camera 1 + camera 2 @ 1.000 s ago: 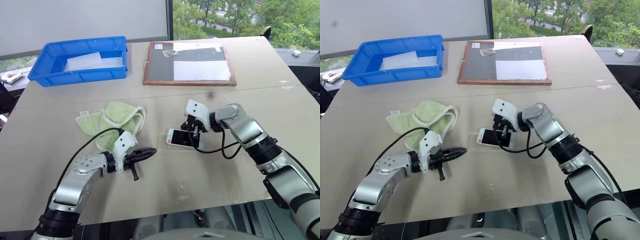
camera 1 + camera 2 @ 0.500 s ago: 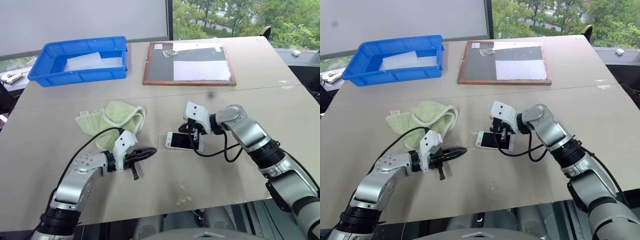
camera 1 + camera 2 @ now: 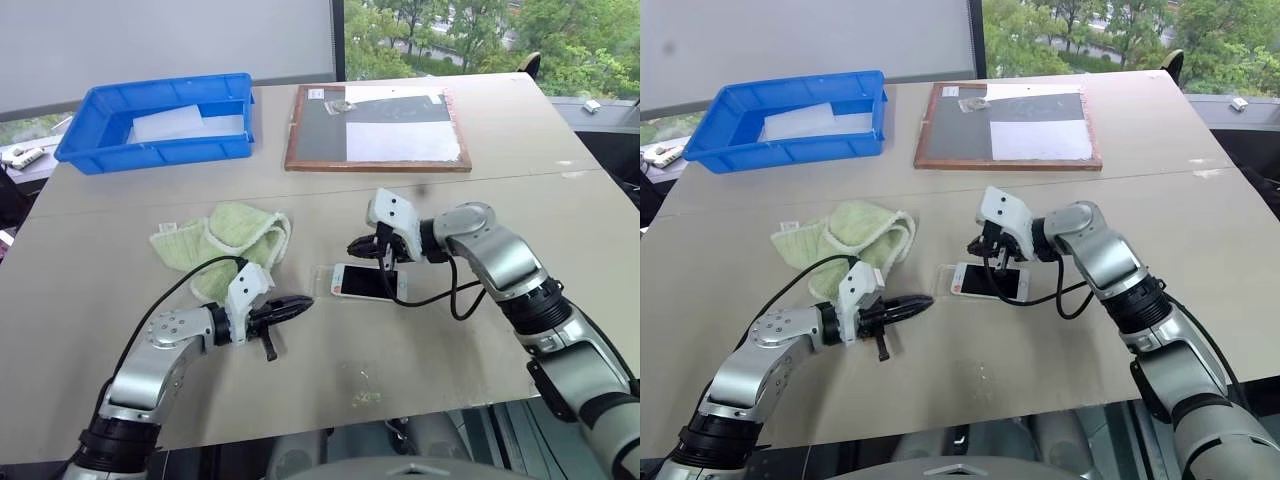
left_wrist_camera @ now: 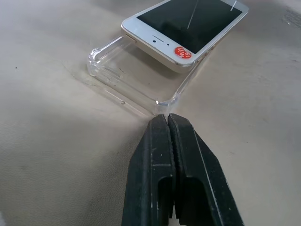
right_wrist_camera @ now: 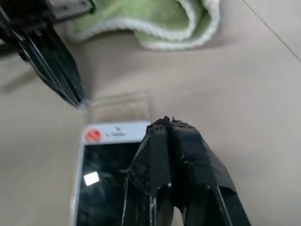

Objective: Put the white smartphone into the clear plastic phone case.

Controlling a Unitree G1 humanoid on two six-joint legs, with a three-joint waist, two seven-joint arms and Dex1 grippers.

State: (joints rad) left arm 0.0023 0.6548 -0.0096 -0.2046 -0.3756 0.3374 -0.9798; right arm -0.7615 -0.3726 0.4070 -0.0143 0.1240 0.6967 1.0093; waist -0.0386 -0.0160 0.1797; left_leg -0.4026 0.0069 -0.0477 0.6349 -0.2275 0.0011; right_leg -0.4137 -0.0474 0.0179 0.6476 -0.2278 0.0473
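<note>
From my head camera, the white smartphone (image 3: 367,282) lies screen up on the table (image 3: 500,140), partly seated in the clear plastic phone case (image 3: 326,279), whose open end sticks out past the phone on the side toward the green cloth (image 3: 225,243). My right gripper (image 3: 359,245) hangs just above the phone's far edge, fingers pressed together and holding nothing. My left gripper (image 3: 303,300) lies low at the case's free corner, closed on its thin rim. A blue bin (image 3: 160,125) and a framed board (image 3: 378,128) sit well beyond the phone.

Through my left wrist camera, my closed fingertips (image 4: 167,123) pinch a corner of the case (image 4: 117,75); the phone (image 4: 186,28) overlaps its far part.

Through my right wrist camera, my shut fingers (image 5: 169,141) hover over the phone's screen (image 5: 101,188), with the cloth (image 5: 160,19) beyond the case.
</note>
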